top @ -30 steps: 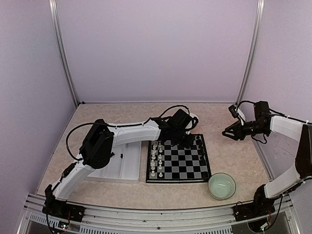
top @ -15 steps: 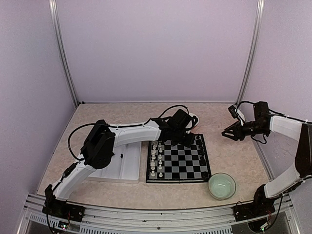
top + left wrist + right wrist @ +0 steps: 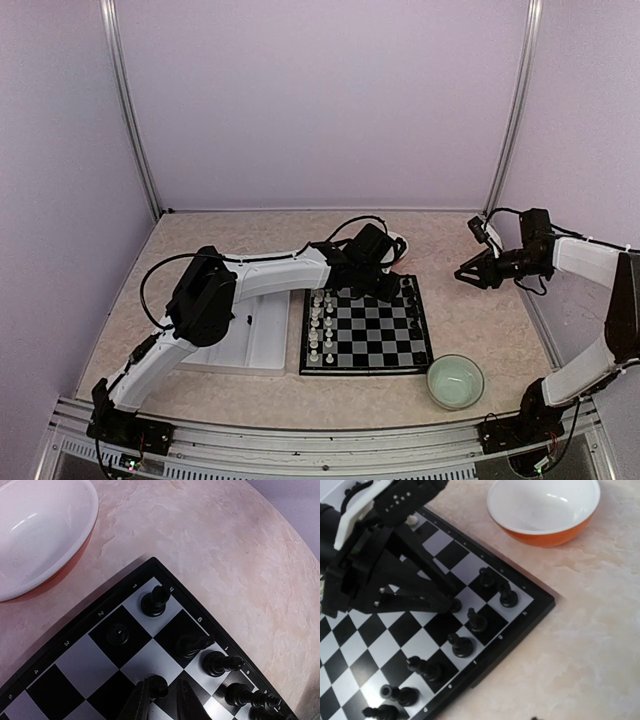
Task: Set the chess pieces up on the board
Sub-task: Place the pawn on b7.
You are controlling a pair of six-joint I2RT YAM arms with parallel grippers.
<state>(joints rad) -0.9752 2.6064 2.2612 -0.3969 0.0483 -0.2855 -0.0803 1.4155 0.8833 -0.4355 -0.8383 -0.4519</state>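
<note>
Left gripper low over the board, at its far right corner. Jaws parted only narrowly; a black pawn stands upright on a square between the tips, a sliver of gap beside it. Other black pieces lined along the board's right edge, white pieces in two files on its left. Orange bowl just beyond that corner. White tray left of board, green bowl near right. Right gripper off to the right above the table, jaws spread, holding nothing.

arms — white shells, black joints | cables — black, looped | left hand: black fingers
</note>
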